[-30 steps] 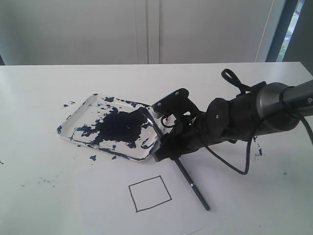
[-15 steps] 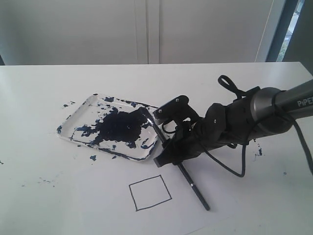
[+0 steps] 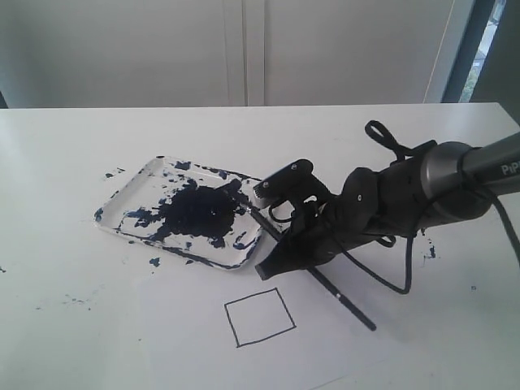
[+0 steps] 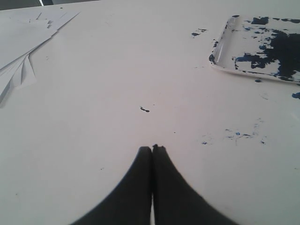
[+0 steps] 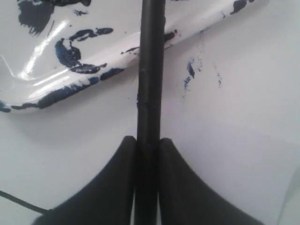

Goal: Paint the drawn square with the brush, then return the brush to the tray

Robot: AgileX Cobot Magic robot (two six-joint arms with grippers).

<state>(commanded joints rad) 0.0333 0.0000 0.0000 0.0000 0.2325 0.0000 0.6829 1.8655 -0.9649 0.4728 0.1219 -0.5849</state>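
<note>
Over white table (image 3: 73, 325), brush (image 3: 345, 302) sits clamped in right hand (image 5: 148, 143)

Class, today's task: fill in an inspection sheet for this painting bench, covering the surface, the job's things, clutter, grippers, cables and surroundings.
Surface: white table, dotted with blue paint specks.
Job's things: tray smeared with dark paint; brush crossing the tray's rim, bristle end over the tray, handle end out over the table; drawn square blank inside.
Clutter: paper sheets, fanned out, seen in the left wrist view.
Grippers: right gripper shut on the brush handle; left gripper shut, holding nothing, over bare table.
Cables: black cable looping below the right arm.
Surroundings: pale panelled wall; window strip at the right.
</note>
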